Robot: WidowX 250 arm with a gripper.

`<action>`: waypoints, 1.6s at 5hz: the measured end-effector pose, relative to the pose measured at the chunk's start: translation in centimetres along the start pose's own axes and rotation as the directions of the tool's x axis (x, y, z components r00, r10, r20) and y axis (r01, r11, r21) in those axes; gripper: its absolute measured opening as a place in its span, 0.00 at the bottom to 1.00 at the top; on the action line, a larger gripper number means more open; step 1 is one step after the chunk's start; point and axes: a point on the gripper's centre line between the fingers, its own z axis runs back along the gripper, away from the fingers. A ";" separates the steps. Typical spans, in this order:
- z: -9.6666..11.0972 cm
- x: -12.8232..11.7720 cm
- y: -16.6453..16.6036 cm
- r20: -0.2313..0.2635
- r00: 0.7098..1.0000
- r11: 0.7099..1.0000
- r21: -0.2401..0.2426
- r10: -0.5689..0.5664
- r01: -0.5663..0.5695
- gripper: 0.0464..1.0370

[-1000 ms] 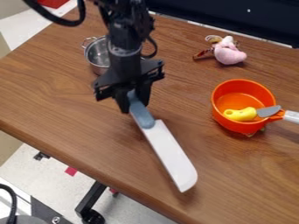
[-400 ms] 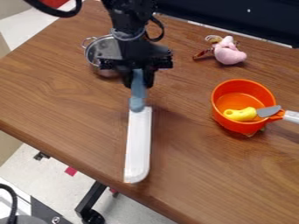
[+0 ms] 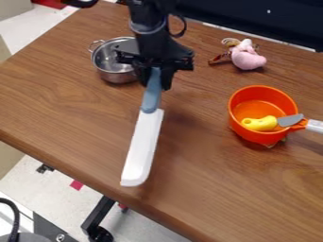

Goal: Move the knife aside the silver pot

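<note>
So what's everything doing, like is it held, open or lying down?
Tool, shut on knife
Knife, held by its handle
Silver pot, upright, no lid
Orange pot, upright, no lid
Yellow toy, lying partly inside orange pot
Pink toy, lying loose

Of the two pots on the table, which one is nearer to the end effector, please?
The silver pot, the metal one close to the end effector; the orange pot stands farther away.
</note>
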 end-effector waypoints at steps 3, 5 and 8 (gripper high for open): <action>-2.7 0.9 -1.9 -0.082 0.984 0.983 0.084 -0.158 0.164 0.32; -1.6 -0.8 -1.7 -0.007 0.777 0.777 0.034 -0.629 0.629 0.32; -1.1 -3.2 1.0 0.010 0.325 0.322 -0.118 -0.946 0.939 0.32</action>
